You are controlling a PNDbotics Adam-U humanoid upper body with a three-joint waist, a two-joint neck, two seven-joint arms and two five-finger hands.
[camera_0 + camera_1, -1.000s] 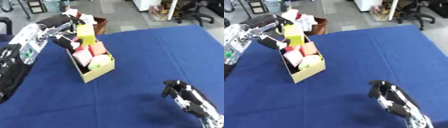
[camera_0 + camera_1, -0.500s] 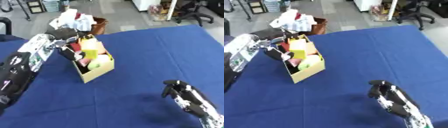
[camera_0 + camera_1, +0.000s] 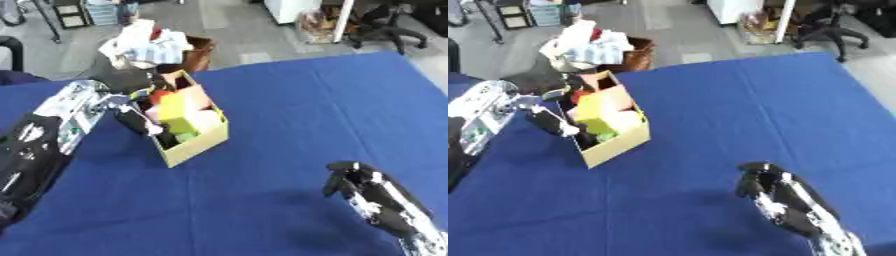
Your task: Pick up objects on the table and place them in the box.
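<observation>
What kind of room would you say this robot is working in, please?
Probably an office or lab: a table under a blue cloth, a black office chair on grey floor behind it, and a cardboard box of coloured items by the left hand.

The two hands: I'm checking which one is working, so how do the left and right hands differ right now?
The left hand is at the cardboard box, against its near-left wall; the right hand hangs over bare blue table, far from the box. The left hand's fingers reach over the edge of the box; the right hand's fingers are curled. Both are black, and neither visibly holds an object.
</observation>
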